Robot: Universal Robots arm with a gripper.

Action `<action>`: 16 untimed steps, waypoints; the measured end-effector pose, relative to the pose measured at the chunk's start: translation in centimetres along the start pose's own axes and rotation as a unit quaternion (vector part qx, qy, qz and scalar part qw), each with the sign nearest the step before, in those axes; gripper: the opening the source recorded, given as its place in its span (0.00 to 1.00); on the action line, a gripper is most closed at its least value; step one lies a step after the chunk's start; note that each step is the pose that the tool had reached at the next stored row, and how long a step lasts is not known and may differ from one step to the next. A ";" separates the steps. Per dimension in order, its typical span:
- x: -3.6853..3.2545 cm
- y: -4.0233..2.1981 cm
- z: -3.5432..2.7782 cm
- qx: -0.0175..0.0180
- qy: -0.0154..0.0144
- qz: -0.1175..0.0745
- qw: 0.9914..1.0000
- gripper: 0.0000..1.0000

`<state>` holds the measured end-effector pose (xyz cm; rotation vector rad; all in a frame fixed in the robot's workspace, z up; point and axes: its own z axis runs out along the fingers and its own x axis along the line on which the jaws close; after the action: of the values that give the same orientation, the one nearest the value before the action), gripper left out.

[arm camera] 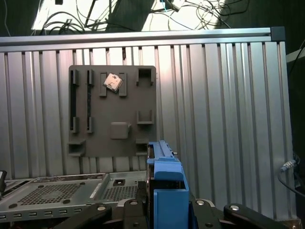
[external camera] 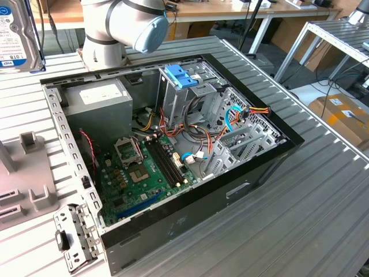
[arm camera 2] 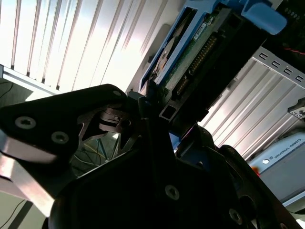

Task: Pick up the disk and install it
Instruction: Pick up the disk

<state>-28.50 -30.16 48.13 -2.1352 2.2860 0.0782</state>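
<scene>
Plainly the gripper [arm camera: 167, 213] is clamped shut on the disk [arm camera: 165, 183]: in the first wrist view its dark fingers [arm camera: 214, 217] sit on either side of the light blue carrier, and the drive stands edge-on between them, reaching out past the fingertips. In the second wrist view the disk [arm camera 2: 190, 57] juts forward from the hand, its green circuit board and connector edge turned toward the camera. Beyond the disk, out ahead of the fingers, a grey fixture plate [arm camera: 112, 114] lies flat on the ribbed metal table [arm camera: 224, 105], with a small square chip [arm camera: 113, 82] seated in one of its recesses. Close beside the hand runs a perforated metal panel [arm camera: 52, 191]. In the exterior view the disk's labelled face [external camera: 17, 34] is raised clear of the table, well apart from the open computer case [external camera: 173, 150] (whose drive cage [external camera: 187, 101] carries a blue latch [external camera: 181, 75]).
</scene>
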 end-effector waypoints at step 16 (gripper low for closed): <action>-0.24 -3.45 -0.09 0.000 0.000 0.000 1.000 0.36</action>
<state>-25.04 -30.16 48.13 -2.1356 2.2862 0.0787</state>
